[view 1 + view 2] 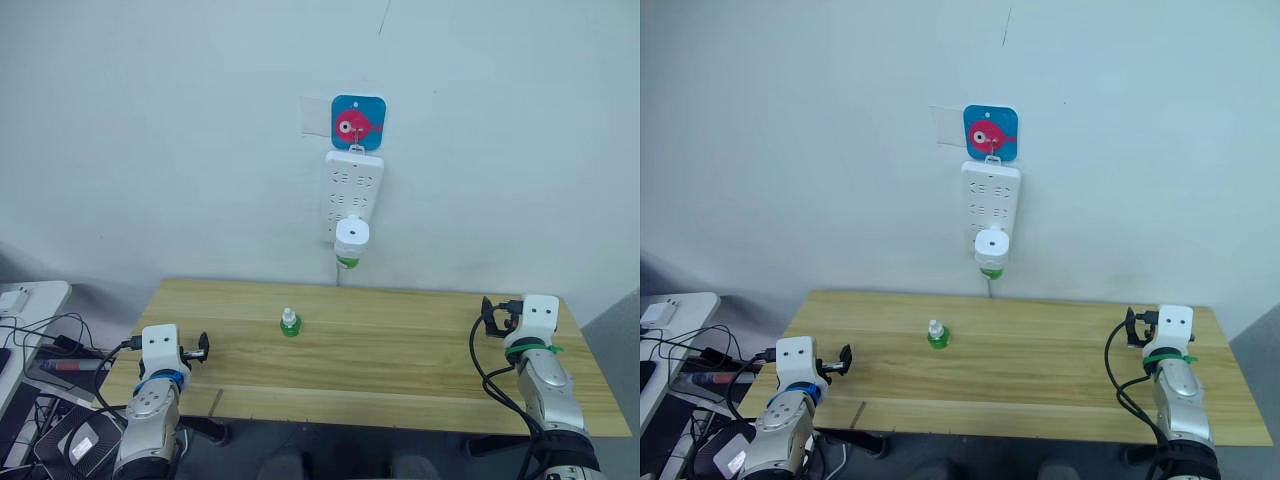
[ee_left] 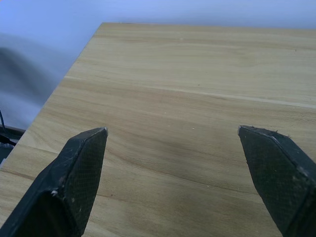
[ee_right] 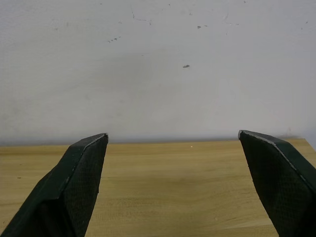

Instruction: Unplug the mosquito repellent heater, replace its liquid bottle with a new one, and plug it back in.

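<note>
The mosquito repellent heater is a small white rounded unit plugged into the bottom of a white power strip on the wall, with a green liquid bottle screwed in under it. A second small green bottle with a white cap stands upright on the wooden table, left of centre. My left gripper hovers open over the table's left end, well apart from that bottle. My right gripper is open over the right end. Both wrist views show wide-spread fingers with nothing between them.
A blue card with a pink fish hangs above the power strip. Cables and small devices lie on a side surface left of the table. The wall stands right behind the table's far edge.
</note>
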You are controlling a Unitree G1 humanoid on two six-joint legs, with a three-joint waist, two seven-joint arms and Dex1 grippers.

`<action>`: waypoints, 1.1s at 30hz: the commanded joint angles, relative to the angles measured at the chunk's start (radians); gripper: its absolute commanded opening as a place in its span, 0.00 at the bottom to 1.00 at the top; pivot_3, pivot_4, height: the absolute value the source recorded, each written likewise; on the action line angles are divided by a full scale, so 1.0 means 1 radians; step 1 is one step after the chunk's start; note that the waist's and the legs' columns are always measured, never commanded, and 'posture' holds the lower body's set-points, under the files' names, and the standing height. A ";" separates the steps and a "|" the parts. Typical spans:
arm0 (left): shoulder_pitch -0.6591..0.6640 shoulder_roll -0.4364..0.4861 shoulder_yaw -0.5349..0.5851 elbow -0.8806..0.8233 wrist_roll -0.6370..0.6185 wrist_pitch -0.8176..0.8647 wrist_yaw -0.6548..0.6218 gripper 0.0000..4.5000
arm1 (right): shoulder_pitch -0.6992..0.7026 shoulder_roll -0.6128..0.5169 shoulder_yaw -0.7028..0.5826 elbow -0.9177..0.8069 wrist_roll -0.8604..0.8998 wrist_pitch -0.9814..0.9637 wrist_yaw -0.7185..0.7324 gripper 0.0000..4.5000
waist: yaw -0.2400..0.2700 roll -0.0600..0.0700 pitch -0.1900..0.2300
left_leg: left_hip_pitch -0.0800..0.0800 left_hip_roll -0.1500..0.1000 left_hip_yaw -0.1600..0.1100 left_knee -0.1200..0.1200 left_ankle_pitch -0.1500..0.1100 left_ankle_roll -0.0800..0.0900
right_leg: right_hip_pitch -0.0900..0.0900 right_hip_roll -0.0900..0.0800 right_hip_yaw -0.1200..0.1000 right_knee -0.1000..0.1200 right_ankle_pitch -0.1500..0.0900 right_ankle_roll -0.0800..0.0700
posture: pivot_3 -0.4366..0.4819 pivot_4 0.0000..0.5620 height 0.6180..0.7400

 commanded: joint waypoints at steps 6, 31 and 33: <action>0.008 0.019 0.028 -0.036 -0.022 -0.005 -0.012 1.00 | 0.004 -0.011 0.001 -0.048 -0.012 0.008 -0.022 0.98 | 0.000 0.000 0.001 | 0.000 0.000 0.000 0.000 0.000 0.000 | 0.001 0.000 0.000 0.000 0.000 0.000 | 0.47 0.15 1.00; 0.021 0.218 0.050 -0.446 -0.357 0.234 -0.509 0.80 | 0.189 -0.106 0.117 -0.733 0.275 0.457 0.348 1.00 | -0.017 0.010 0.033 | 0.000 0.002 -0.005 0.000 0.000 0.000 | 0.002 -0.001 -0.006 -0.002 -0.002 -0.004 | 0.38 0.23 1.00; -0.013 0.261 0.011 -0.486 -0.368 0.287 -0.563 0.66 | 0.167 -0.109 0.121 -0.824 0.351 0.541 0.353 1.00 | -0.017 0.011 0.037 | -0.001 0.002 -0.007 0.000 0.000 0.000 | 0.003 -0.001 -0.009 -0.002 -0.003 -0.005 | 0.37 0.23 1.00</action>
